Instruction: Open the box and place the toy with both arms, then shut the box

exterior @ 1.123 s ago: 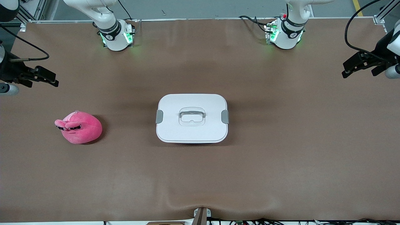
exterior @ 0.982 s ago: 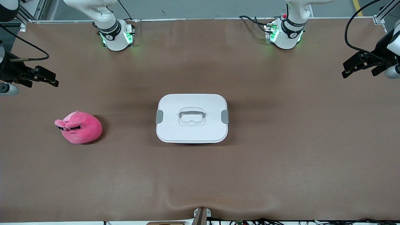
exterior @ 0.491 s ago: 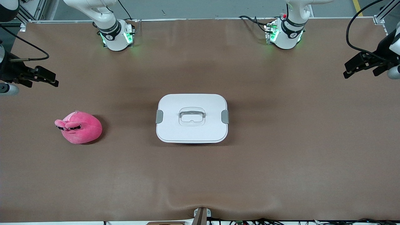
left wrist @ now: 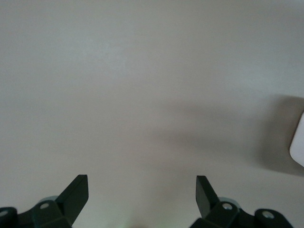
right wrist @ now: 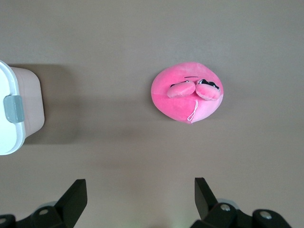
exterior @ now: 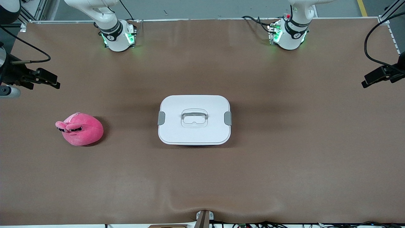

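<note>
A: Left claw (exterior: 378, 77) has drawn out toward its desk (exterior: 284, 164) edge; right claw (exterior: 39, 79) unmoved.
B: Both gape wide, empty. Closed box (exterior: 194, 119) mid-desk; toy (exterior: 80, 129) toward right arm's end, well apart from both.

Table (exterior: 284, 164): brown covering, slightly rippled at the edge nearest the front camera. Black cables (exterior: 253, 19) lie along the edge by the bases.

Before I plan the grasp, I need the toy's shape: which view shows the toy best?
The right wrist view: the toy fills more of the frame, face and cord visible. The front view shows the toy smaller. The left wrist view misses it.
</note>
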Motion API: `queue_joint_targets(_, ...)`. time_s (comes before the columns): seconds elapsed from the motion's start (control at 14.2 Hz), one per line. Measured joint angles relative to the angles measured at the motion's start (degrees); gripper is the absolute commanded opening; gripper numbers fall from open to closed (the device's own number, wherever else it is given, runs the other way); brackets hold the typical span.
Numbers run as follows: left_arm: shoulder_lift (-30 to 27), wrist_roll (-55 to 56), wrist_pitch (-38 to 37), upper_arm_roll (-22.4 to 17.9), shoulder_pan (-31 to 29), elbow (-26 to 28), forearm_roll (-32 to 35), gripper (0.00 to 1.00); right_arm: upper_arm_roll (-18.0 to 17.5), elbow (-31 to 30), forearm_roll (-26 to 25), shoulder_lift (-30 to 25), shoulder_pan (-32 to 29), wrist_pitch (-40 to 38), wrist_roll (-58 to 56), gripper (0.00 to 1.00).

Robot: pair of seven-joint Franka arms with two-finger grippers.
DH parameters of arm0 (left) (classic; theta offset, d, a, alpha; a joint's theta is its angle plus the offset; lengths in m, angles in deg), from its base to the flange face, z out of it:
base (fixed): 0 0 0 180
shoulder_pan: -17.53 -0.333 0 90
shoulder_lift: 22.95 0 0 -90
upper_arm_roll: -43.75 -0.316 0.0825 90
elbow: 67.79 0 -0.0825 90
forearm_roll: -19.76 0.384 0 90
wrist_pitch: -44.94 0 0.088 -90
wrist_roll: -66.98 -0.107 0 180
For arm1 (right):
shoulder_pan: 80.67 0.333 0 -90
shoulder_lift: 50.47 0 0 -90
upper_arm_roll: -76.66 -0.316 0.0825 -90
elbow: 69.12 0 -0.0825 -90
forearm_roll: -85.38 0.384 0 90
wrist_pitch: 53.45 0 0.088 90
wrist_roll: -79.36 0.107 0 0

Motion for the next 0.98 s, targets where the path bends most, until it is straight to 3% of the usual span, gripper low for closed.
queue_joint_targets(0.42, 2.5, 3.2, 1.1, 0.8, -0.4, -2.2, -0.1, 1.00, 0.0, -0.1, 0.0, 0.0, 0.0, 0.1, 0.0, 1.00)
queue_joint_targets(0.63, 5.0, 11.3, 3.0, 3.0, 0.6, -2.2, -0.2, 1.00, 0.0, -1.4, 0.0, 0.2, 0.0, 2.1, -0.8, 1.00)
queue_joint_targets(0.98, 7.8, 30.4, 5.7, 4.2, 7.7, -2.5, -0.2, 1.00, 0.0, -3.3, 0.0, 2.3, 0.0, 4.9, -10.9, 1.00)
